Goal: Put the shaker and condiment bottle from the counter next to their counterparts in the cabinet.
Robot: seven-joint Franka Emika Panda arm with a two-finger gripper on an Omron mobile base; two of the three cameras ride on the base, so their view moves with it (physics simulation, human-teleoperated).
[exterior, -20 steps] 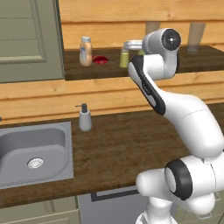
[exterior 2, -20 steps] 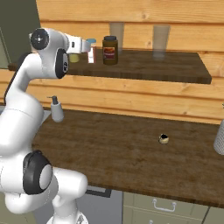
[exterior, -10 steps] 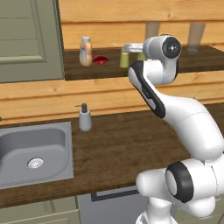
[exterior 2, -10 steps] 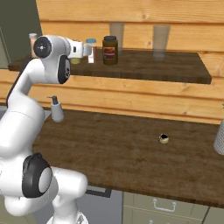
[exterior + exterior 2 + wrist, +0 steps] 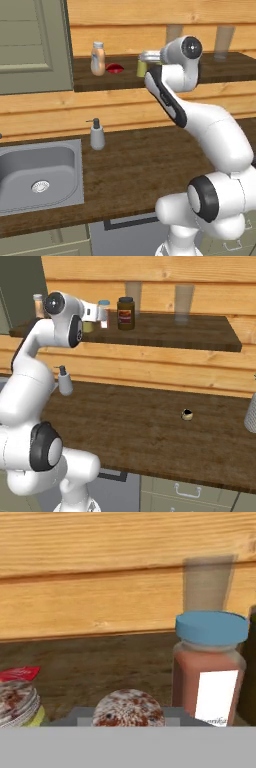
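The white arm rises from its base, bends at a dark elbow and reaches up and forward, its round wrist level with the cabinet (image 5: 165,80) shelf and its hand pointing in over the dark brown wood-grain board. The gripper (image 5: 145,56) is closed as far as it goes around the shaker (image 5: 144,64), a small yellow-green cylinder whose speckled pale grey cap (image 5: 128,708) shows at the bottom of the hand view; the fingertips themselves are hidden there. The held shaker is at the shelf, just beside its counterpart shaker (image 5: 17,706), which shows at the lower left of the hand view with the same speckled cap; whether the held one rests on the board cannot be told. Behind the counterpart lies a squat bright red item (image 5: 114,68), and further left stands the condiment bottle (image 5: 98,58), peach-tan with rounded shoulders and a white cap, next to the grey-green panelled door (image 5: 32,45). On the hand's other side a blue-capped bottle (image 5: 210,667) with a white label stands close, then a dark brown jar (image 5: 126,313). Light wood planks back the recess. Below, the counter (image 5: 135,165) carries a grey pump dispenser (image 5: 96,135) beside the grey steel sink (image 5: 37,175); a small dark round object (image 5: 187,415) lies on the counter, well apart to the right
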